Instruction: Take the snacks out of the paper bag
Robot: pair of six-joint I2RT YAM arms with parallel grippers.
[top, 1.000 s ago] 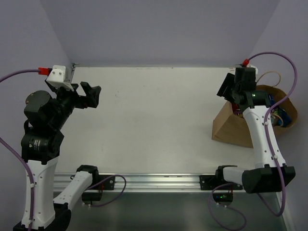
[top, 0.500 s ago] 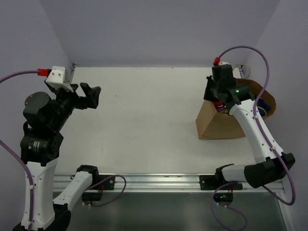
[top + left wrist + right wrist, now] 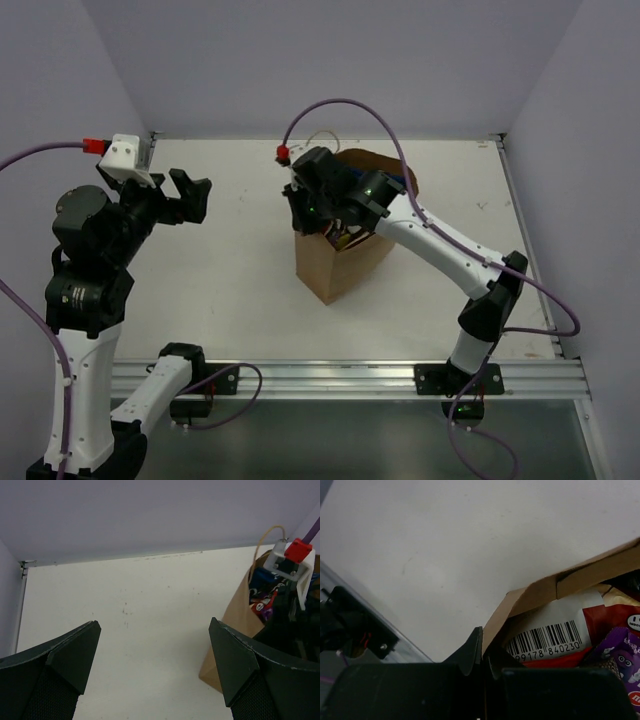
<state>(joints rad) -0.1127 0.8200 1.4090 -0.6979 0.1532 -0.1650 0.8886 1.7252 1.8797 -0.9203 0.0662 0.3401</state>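
Note:
The brown paper bag (image 3: 338, 266) stands upright in the middle of the table. My right gripper (image 3: 306, 214) is shut on its left rim; in the right wrist view the jaws (image 3: 484, 641) pinch the bag's wall (image 3: 538, 593). Inside lie snacks: a white-red packet (image 3: 554, 630) with a barcode and a purple packet (image 3: 621, 656). From the left wrist view I see the bag (image 3: 235, 614) at the right with packets (image 3: 263, 606) showing in its mouth. My left gripper (image 3: 190, 194) hangs open at the far left, well apart from the bag, nothing between its fingers (image 3: 152, 626).
A thin loop handle (image 3: 322, 136) sticks up behind the bag. An aluminium rail (image 3: 330, 378) runs along the near edge. Purple walls close the table at the back and both sides. The right arm's purple cable (image 3: 340, 104) arches over the bag.
My right gripper closed on the bag's rim and dragged the bag from the table's right edge leftward to the middle. The left arm has not moved.

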